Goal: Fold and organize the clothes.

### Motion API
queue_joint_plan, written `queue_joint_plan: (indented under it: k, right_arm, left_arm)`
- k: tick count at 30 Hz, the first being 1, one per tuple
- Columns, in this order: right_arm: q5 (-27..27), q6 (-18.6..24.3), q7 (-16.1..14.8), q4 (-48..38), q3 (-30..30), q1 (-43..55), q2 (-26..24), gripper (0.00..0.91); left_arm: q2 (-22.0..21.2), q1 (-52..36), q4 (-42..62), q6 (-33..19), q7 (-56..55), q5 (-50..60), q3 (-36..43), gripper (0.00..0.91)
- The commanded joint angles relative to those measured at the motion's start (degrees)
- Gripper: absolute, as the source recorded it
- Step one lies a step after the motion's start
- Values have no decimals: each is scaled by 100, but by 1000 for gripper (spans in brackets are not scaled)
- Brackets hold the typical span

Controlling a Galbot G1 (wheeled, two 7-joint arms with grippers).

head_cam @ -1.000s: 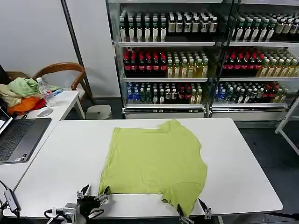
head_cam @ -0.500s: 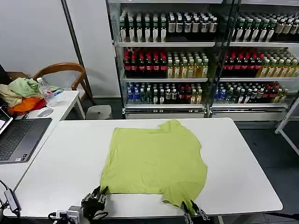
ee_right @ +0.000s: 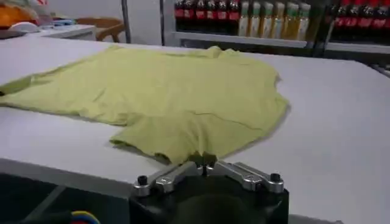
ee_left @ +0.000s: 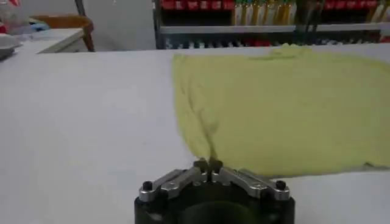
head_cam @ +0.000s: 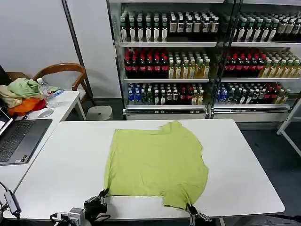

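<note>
**Both hands pinch the near edge of the T-shirt**

A lime yellow-green short-sleeved cotton T-shirt lies spread flat, plain side up, on the white rectangular surface, roughly at its middle. One sleeve points toward the far edge of the surface; the other sleeve lies at the near edge on the robot's right.

The left hand sits at the near edge of the surface on the robot's left, at the near left corner of the shirt. In the left wrist view its fingertips are pressed together on that corner, and the cloth rises in a small wrinkled ridge running away from the pinch.

The right hand is at the near edge on the robot's right, at the hem of the near sleeve. In the right wrist view its fingers are closed together on the edge of that sleeve, which stops just short of the rim of the surface.

To the robot's left stands a second white surface carrying an open grey laptop, a clear plastic water bottle and a heap of pale green, beige and orange garments. A wooden chair stands behind it. Beyond the main surface are glass-fronted coolers lined with rows of bottles.
</note>
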Motion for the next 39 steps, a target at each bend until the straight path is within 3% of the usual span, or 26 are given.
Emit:
queue_joint_plan:
  k: [1, 15, 24, 39]
  right_arm:
    - [-30, 82, -161, 298, 59, -137, -47, 0]
    - [-117, 148, -242, 1122, 619, -1020, -275, 0]
    - [-70, 158, -238, 1493, 760, -876, -291, 0]
    - [570, -362, -279, 118, 502, 1578, -269, 0]
  left_arm:
    - [71, 237, -293, -72, 101, 18, -172, 10]
    - [208, 1205, -1136, -110, 94, -13, -709, 20]
    - [319, 1323, -1488, -38, 119, -82, -905, 30]
    - [661, -769, -107, 71, 413, -1188, -597, 30]
